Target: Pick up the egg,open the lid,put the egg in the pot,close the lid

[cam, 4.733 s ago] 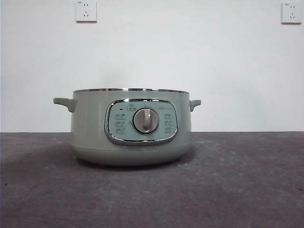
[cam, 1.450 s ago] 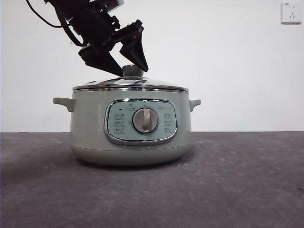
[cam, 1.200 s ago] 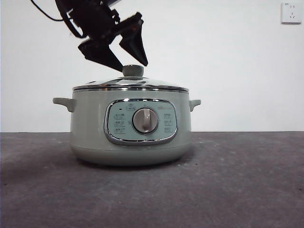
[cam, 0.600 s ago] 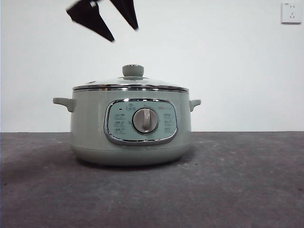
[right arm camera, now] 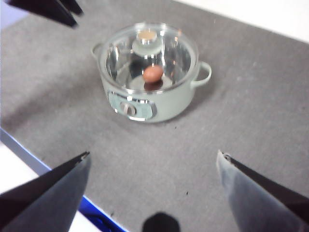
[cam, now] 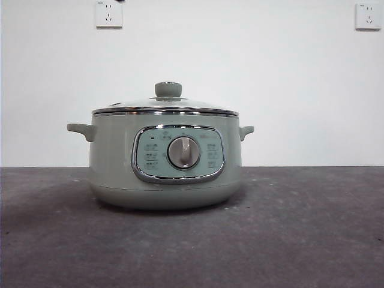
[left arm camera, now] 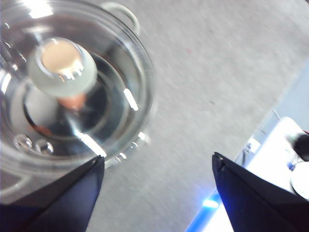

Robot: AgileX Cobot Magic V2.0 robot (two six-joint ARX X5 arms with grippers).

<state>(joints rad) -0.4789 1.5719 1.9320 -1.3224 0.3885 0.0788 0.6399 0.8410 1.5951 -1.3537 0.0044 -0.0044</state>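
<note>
- The pot (cam: 165,161) stands upright on the desk (cam: 300,240), its panel (cam: 177,153) and dial (cam: 183,152) facing the front camera, its two side handles pointing out to either side.
- The lid (cam: 165,107) sits closed and level on the pot, knob (cam: 168,89) up.
- The egg (right arm camera: 153,74) lies inside the pot, seen through the glass; its long axis runs roughly level across the pot floor.
- The panel's icons are too small to read.
- My left claw (left arm camera: 157,164) hangs high up, clear of the pot, released and holding nothing.
- My right claw (right arm camera: 153,157) hangs well back from the pot, spread wide, holding nothing.
- The desk is dark grey and speckled; behind it is a white wall with two sockets (cam: 108,13).
</note>
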